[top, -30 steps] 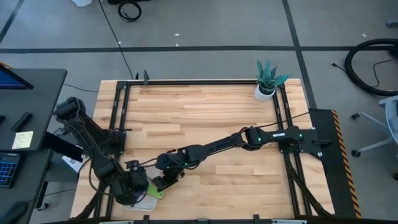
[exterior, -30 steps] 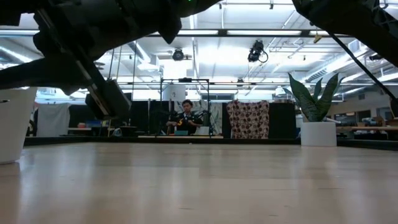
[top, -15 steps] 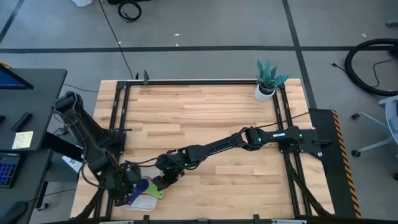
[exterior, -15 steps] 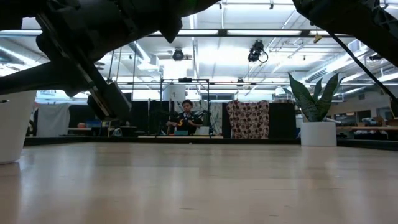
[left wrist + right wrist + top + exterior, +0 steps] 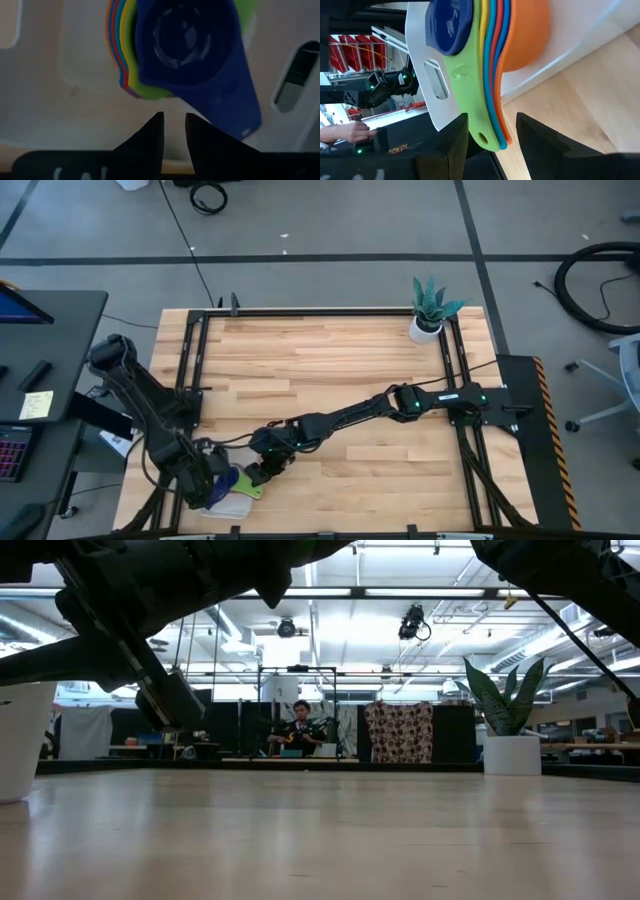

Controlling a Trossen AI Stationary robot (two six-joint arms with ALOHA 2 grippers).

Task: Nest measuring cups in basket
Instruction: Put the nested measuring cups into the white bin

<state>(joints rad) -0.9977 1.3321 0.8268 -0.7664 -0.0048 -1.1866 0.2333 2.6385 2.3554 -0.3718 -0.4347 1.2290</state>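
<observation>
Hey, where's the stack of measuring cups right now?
In the high view, the measuring cups sit nested in the white basket at the table's near left corner, between the left gripper and right gripper.

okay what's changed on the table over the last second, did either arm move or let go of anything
Only the left arm moved: its elbow swung out toward the table's left edge and came back, and its end effector now sits slightly off the spot it covered over the basket, baring more of the dark blue measuring cup. Nothing was grabbed or released. The right end effector, the stacked cups and the potted plant stayed put.
</observation>
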